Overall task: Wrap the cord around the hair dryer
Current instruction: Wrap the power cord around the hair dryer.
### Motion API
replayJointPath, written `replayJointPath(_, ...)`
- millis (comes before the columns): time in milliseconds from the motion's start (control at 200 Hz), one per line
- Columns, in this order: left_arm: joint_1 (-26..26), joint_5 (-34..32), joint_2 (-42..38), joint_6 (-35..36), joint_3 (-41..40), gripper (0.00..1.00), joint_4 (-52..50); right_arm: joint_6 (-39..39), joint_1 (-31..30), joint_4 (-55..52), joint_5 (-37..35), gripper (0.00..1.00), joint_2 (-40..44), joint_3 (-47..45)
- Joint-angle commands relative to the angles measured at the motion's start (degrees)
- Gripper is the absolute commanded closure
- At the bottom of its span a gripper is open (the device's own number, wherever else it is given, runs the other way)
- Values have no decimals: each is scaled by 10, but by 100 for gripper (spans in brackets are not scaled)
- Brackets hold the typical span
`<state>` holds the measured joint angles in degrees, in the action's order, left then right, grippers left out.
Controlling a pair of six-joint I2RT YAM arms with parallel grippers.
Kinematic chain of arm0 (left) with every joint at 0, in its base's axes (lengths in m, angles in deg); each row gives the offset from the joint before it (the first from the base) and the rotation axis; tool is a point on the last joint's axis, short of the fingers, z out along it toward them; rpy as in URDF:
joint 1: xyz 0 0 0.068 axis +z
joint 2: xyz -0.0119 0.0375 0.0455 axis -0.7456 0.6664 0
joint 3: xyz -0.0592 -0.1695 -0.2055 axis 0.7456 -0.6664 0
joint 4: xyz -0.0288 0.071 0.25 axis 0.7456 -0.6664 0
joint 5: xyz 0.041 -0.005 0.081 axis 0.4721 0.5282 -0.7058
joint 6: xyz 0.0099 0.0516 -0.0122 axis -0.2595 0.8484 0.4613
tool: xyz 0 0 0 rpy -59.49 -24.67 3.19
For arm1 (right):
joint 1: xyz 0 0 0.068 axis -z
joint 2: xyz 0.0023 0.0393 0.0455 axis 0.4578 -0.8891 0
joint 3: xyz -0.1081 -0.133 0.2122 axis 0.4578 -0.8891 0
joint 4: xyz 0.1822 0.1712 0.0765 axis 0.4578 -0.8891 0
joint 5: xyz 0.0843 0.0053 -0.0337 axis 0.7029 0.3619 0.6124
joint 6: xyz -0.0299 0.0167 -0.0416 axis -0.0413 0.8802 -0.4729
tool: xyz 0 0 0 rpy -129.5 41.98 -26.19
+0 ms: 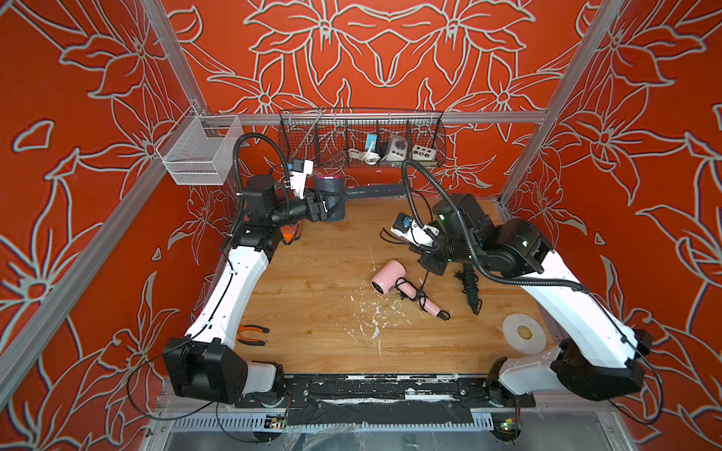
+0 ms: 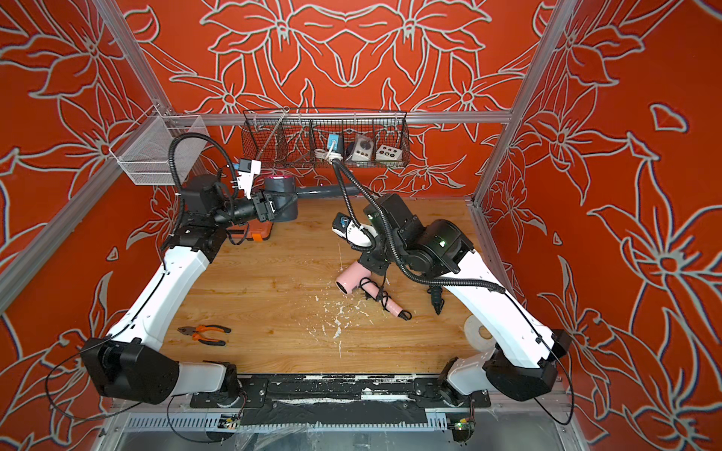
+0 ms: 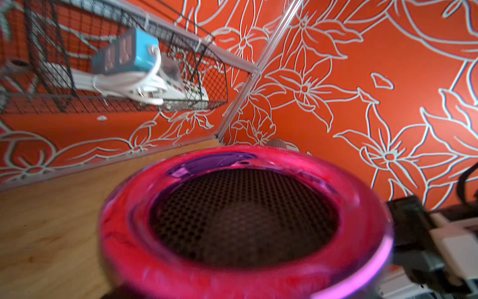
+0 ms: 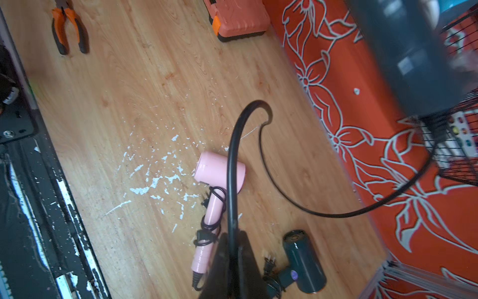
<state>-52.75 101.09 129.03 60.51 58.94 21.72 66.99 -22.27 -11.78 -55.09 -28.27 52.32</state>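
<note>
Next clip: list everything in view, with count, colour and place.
grey hair dryer: 1, grey with pink ring, back left
cord: 1, black, from grey dryer to right gripper
pink hair dryer: 1, pink, centre, already wrapped
dark hair dryer: 1, dark, right of pink one
pliers: 1, orange-black, front left
case: 1, orange, back left
tape roll: 1, white, front right
wire basket: 1, black, back wall
mesh basket: 1, white, left wall
table: 1, wood
left gripper: 1, black, shut on grey hair dryer
right gripper: 1, black, shut on cord
</note>
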Motion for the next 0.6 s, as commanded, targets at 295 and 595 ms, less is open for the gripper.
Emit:
replayJointPath(295, -70, 38, 10, 118, -52, 100, -26, -138, -3, -107, -181, 100, -84, 218)
replayJointPath(595, -74, 1, 4, 165, -85, 100, -54, -188, -3, -87, -204, 100, -102, 286)
